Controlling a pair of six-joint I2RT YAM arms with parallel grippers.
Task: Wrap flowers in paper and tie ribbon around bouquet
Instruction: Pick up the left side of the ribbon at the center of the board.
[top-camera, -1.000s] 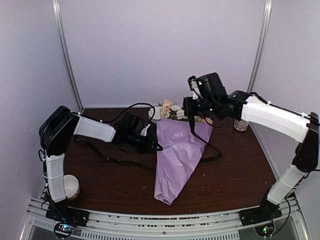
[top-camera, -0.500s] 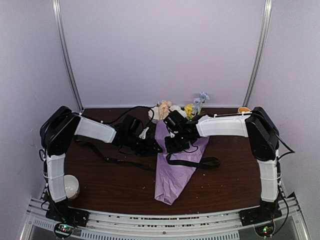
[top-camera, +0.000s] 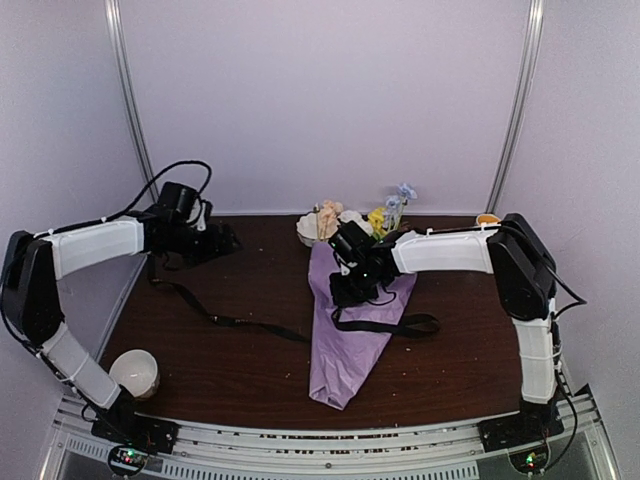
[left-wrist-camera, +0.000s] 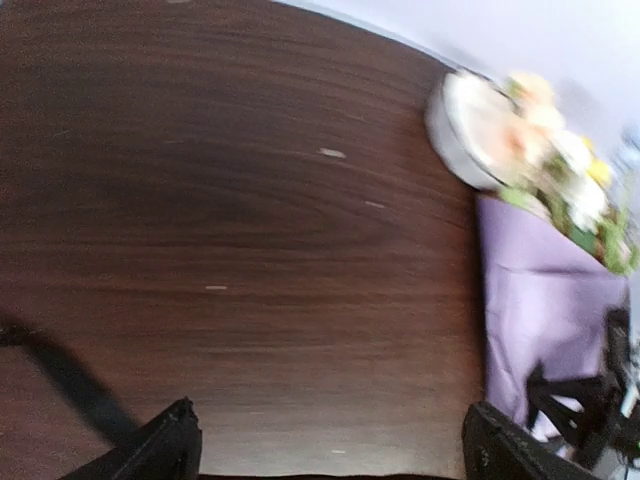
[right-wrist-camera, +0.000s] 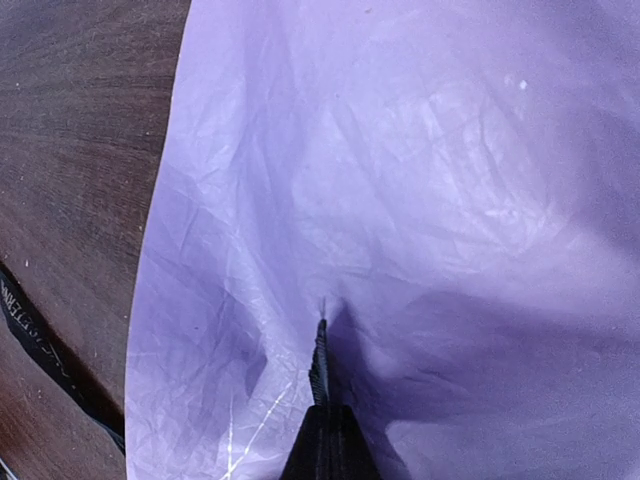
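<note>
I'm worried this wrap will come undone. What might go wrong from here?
1. The right fingers, shut, press their tips into the thin paper, which already creases around them. Dragging may tear it or open the wrap.
2. The ribbon lies slack on the table, and the left fingers are open, holding nothing. It may slip off the bouquet before a knot is made.
</note>
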